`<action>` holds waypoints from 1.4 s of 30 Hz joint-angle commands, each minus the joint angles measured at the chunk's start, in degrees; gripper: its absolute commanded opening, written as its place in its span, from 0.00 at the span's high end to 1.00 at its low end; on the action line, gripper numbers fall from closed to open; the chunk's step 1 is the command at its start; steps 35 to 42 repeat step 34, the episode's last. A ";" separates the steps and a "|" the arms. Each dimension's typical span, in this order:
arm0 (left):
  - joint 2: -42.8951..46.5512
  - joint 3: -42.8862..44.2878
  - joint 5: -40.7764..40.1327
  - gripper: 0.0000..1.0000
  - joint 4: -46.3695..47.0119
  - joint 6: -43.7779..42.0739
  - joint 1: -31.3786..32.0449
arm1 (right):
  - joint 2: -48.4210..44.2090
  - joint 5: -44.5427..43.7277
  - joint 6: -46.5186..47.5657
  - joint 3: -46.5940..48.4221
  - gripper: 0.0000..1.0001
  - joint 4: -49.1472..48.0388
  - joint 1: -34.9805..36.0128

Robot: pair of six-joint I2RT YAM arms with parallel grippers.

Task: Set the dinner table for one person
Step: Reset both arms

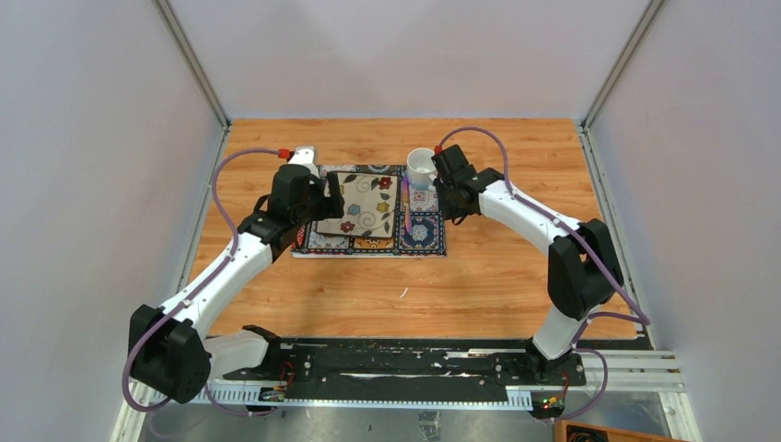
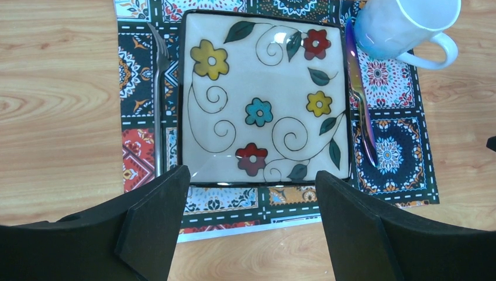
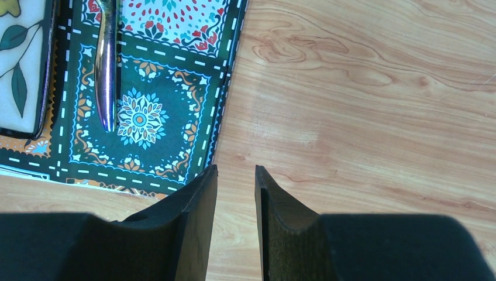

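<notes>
Overhead, both arms reach away from their bases across the dinner table (image 1: 479,276), the wide wood-grain top that carries everything else. The left arm rises from a folded elbow at the near left corner and slants up to the left side of the patterned placemat (image 2: 398,146). Its wrist tips downward, so the left gripper (image 2: 251,181) hangs above the mat's near edge. That claw is spread wide with nothing between the fingers, and it frames the near rim of the square flowered plate (image 2: 264,96).

The right arm bends sharply at its elbow by the right side, and its forearm angles inward toward the mug (image 2: 403,26) at the mat's far right corner. The right gripper (image 3: 236,170) points down over bare wood just beside the mat's right edge, its fingers parted by a narrow gap and empty.

A fork (image 2: 159,105) lies left of the plate and a knife (image 2: 360,105) right of it.
</notes>
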State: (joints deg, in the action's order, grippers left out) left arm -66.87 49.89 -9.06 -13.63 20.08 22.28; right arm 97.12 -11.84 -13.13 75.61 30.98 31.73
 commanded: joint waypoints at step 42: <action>6.55 5.37 -27.62 0.19 -19.00 9.27 -3.92 | -3.70 -14.49 -5.00 -8.36 0.58 -1.15 -7.22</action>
